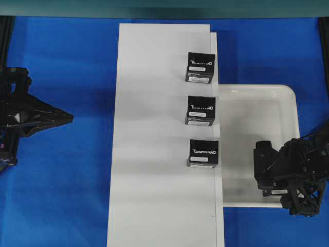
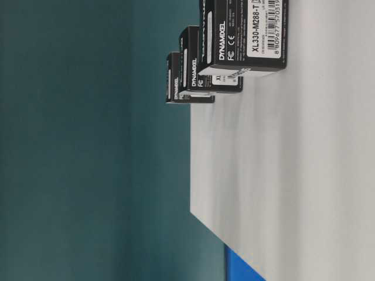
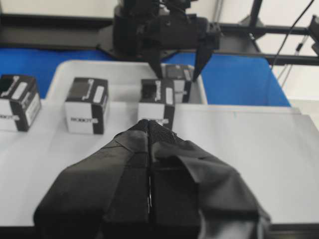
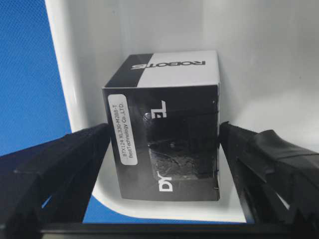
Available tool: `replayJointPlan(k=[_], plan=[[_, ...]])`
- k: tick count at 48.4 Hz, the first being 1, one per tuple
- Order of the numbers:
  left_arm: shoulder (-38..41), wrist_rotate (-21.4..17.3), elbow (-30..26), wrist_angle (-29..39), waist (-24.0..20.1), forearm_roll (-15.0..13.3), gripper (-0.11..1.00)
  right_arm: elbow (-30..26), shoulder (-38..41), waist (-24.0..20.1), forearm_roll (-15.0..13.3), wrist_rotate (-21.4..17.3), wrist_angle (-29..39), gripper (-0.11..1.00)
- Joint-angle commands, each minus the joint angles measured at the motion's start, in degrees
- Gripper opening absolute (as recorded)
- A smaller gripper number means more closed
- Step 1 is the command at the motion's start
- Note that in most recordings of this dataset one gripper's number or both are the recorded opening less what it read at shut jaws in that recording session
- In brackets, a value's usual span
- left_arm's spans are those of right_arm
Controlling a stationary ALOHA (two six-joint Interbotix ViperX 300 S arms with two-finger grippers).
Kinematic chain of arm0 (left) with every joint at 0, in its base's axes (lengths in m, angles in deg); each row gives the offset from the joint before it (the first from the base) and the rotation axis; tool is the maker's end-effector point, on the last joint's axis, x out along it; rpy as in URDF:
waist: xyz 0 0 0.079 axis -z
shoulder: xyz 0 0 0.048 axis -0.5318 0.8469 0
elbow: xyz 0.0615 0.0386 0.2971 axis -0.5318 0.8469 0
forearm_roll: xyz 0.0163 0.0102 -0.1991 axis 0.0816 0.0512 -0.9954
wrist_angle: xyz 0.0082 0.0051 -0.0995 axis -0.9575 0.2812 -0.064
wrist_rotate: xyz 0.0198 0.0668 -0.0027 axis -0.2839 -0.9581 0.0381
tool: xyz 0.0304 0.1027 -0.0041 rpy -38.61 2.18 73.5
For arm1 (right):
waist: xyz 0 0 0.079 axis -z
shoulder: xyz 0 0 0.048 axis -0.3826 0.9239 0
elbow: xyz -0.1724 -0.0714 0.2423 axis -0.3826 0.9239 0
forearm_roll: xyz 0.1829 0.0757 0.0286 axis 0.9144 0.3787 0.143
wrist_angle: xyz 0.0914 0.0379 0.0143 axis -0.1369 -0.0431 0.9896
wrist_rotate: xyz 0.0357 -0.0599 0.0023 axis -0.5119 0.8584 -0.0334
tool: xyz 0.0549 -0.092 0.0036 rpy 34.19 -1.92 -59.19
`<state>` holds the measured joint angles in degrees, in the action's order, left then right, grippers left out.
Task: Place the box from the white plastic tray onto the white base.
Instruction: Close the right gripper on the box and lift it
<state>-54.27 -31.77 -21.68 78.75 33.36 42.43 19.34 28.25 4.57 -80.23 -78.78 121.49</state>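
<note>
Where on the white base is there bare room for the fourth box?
The white base is bare along its left half and below the lowest of the three lettered boxes. Its right edge, beside the white plastic tray, is crowded. The open right gripper straddles the box.

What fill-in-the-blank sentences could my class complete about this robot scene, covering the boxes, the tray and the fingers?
1. The number of lettered boxes already standing on the white base is ____.
2. The box still to be moved sits in the white plastic ____.
3. The right gripper has its fingers ____ on either side of that box.
4. The left gripper has its fingers ____.

Missing words: three; tray; open; shut
</note>
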Motion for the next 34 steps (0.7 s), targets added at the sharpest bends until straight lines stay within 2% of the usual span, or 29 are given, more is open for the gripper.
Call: replayJointPlan(k=[1, 7, 10, 14, 17, 19, 27, 34], plan=[[0.4, 0.0, -1.4, -0.3, 0.0, 0.1, -0.07, -0.3, 0.6, -0.1, 0.0, 0.0, -0.4, 1.0], [0.4, 0.0, -1.3, -0.3, -0.1, 0.1, -0.07, -0.2, 0.5, 0.5, 0.3, -0.4, -0.4, 0.99], [0.4, 0.0, -1.3, -0.3, 0.0, 0.1, -0.07, -0.4, 0.4, 0.9, 0.4, -0.3, -0.4, 0.94], [0.4, 0.1, -1.3, -0.3, 0.0, 0.1, -0.07, -0.4, 0.4, 1.1, 0.4, -0.3, -0.4, 0.81], [0.4, 0.0, -1.4, -0.1, -0.1, 0.1, -0.07, -0.8, 0.1, 1.1, 0.4, -0.3, -0.2, 0.66], [0.4, 0.1, -1.4, 0.0, 0.0, 0.1, -0.07, -1.1, -0.1, 1.1, 0.4, -0.3, 0.0, 0.61], [0.3, 0.1, -1.4, 0.0, 0.0, 0.1, -0.07, -3.3, -2.8, 1.1, 1.8, -0.3, 2.1, 0.61], [0.4, 0.1, -1.4, 0.0, 0.1, 0.1, -0.07, -7.1, -6.3, 1.1, 3.3, -0.4, 6.8, 0.61]])
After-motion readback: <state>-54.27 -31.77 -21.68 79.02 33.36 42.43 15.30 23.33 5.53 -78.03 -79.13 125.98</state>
